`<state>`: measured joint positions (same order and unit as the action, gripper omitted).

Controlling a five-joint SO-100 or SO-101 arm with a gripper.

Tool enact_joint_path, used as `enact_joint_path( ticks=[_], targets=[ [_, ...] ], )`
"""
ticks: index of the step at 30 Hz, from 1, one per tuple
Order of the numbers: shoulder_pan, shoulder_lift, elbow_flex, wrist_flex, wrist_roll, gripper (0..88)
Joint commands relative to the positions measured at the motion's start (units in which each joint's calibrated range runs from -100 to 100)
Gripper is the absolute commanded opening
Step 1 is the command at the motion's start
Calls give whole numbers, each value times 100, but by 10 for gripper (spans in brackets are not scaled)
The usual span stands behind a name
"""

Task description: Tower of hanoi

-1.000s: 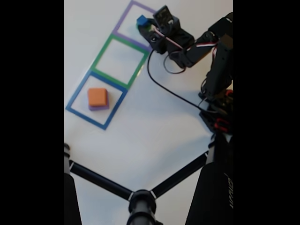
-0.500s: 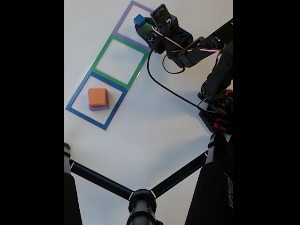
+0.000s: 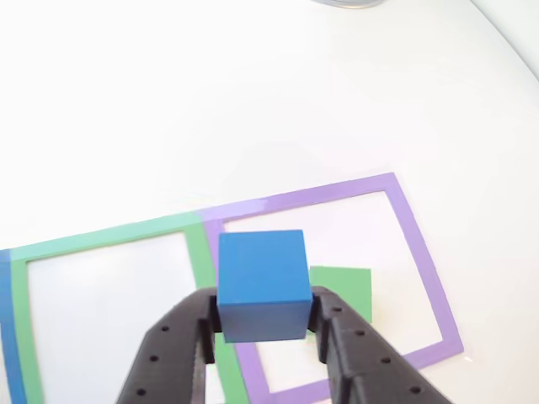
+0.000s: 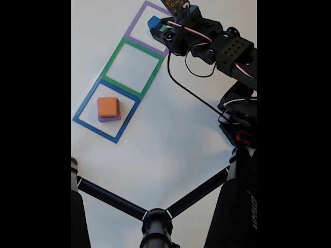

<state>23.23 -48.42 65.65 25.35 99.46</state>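
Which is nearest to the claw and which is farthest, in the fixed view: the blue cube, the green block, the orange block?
1. Blue cube: held in the claw, over the purple tape square.
2. Green block: beside the cube, within the purple square.
3. Orange block: far lower left, on the purple block in the blue tape square.

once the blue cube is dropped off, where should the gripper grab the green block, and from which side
Judging from the other view, come straight down and pinch the green block across two opposite side edges. It lies flat and low inside the purple tape outline, apart from the border, top bare. The gripper currently holds the blue cube in front of it.
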Motion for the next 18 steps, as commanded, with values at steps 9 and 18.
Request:
enact_joint_path(
  ticks=[9, 18],
  targets=[
    [-1393, -1073, -4101, 5270, 54, 1],
    [-2496, -1218, -5701, 6793, -233, 1]
  ],
)
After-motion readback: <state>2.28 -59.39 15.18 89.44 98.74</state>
